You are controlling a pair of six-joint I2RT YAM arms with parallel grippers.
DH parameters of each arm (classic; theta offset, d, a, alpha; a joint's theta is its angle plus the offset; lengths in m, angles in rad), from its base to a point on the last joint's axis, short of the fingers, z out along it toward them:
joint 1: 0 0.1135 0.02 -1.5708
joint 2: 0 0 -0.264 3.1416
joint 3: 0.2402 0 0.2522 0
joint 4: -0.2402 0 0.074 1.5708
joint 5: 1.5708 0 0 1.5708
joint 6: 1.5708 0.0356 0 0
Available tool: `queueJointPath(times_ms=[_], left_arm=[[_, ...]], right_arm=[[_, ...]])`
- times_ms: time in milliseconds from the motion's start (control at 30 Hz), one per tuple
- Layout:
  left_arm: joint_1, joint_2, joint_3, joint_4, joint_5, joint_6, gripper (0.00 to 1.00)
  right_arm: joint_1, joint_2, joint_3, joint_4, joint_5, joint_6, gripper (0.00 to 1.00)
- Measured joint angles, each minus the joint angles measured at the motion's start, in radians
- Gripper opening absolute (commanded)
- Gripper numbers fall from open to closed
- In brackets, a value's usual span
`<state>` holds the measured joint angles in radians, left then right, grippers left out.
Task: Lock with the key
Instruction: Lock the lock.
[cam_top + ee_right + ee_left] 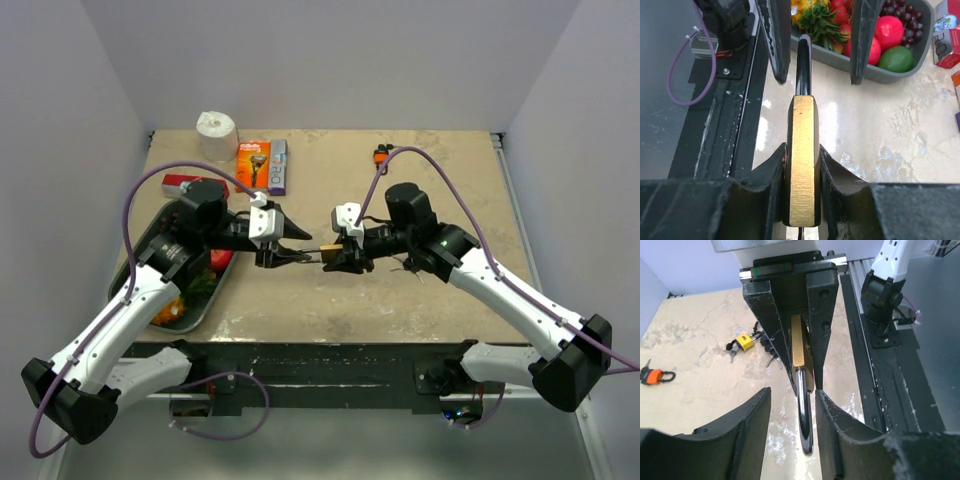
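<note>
The table (330, 300) carries the clutter along its far and left sides. The work itself is done in the air over the middle, where both arms reach inward and meet nose to nose. At the left, the grey tray (890, 76) of fruit sits out of the way behind the left arm.

The right gripper (802, 150) is clenched on the flat sides of a brass padlock (802, 125), edge up. It seems to serve as a vice, so the lock cannot twist while the other arm works on it. The padlock's steel shackle (804, 65) points left, straight into the left gripper (792, 395). That gripper is released, with a finger on either side of the bar. One finger is just beside the bar, but nothing is pinched yet. It looks placed to close on the shackle or press it home.

A yellow padlock (743, 341) lies on the table under the right arm, with what may be keys beside it. An orange padlock (653, 376) lies well apart, toward the far edge. What looks like a key shows in the brass lock, and its keyway end is visible between the right gripper's fingers.
</note>
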<state>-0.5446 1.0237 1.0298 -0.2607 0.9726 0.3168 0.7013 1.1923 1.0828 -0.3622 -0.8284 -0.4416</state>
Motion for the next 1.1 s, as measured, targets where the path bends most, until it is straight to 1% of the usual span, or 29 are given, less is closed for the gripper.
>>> queueJointPath(times_ms=[167,333,500,700,833,900,933,1000,1033,1100], left_arm=[[0.010,-0.026,0.018,-0.142,-0.016,0.124,0.49],[0.010,-0.033,0.017,-0.223,-0.037,0.177,0.49],[0.010,-0.037,-0.014,-0.203,-0.075,0.169,0.42],[0.010,-0.037,-0.032,-0.188,-0.088,0.156,0.40],[0.010,-0.037,-0.048,-0.177,-0.089,0.149,0.29],[0.010,-0.037,-0.052,-0.173,-0.089,0.146,0.26],[0.010,-0.037,-0.054,-0.172,-0.089,0.146,0.21],[0.010,-0.037,-0.057,-0.169,-0.088,0.145,0.15],[0.010,-0.037,-0.058,-0.167,-0.087,0.144,0.08],[0.010,-0.037,-0.058,-0.161,-0.089,0.138,0.03]], right_arm=[[0.000,0.000,0.000,-0.014,0.000,0.011,0.00],[0.000,0.000,0.000,-0.012,0.000,0.024,0.00],[0.000,0.000,0.000,-0.010,-0.001,0.040,0.00],[0.000,0.000,0.000,0.000,-0.001,0.056,0.00],[0.000,0.000,0.000,0.005,-0.001,0.060,0.00],[0.000,0.000,0.000,0.005,-0.001,0.061,0.00],[0.000,0.000,0.000,0.006,-0.001,0.061,0.00],[0.000,0.000,0.000,0.013,-0.001,0.064,0.00],[0.000,0.000,0.000,0.016,-0.001,0.064,0.00],[0.000,0.000,0.000,0.019,-0.003,0.065,0.00]])
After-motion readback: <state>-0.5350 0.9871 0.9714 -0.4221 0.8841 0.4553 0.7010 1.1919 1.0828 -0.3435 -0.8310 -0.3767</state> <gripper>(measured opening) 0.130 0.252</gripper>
